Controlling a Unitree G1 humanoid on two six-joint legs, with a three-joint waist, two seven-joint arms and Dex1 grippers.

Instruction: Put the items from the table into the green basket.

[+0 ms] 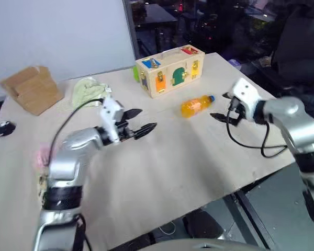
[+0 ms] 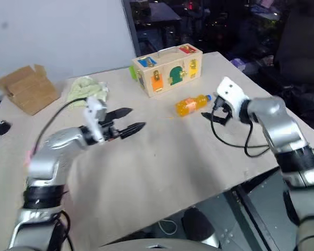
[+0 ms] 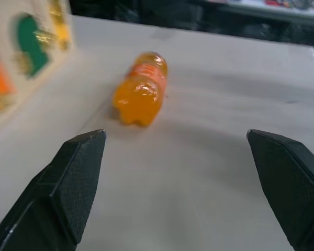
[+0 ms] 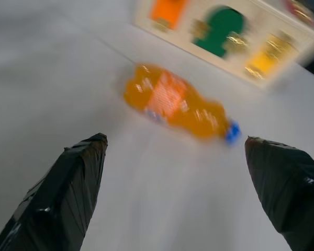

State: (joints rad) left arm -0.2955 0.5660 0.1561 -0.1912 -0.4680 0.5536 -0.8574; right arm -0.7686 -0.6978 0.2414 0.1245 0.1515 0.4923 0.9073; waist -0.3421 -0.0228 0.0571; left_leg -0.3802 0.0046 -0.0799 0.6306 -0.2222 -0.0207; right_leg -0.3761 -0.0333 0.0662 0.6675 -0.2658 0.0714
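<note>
A small orange-drink bottle with a blue cap lies on its side on the beige table, in front of a wooden box. My right gripper is open just to the right of the bottle's cap end, not touching it. In the right wrist view the bottle lies ahead of the spread fingers. My left gripper is open over the table's middle, pointing at the bottle from a distance. A pink item peeks out behind my left arm. The green basket is out of view.
A wooden box with coloured doors stands behind the bottle. A pale green cloth and a brown cardboard box lie at the far left. A small black object rests near the left edge. The table's right edge is close behind my right arm.
</note>
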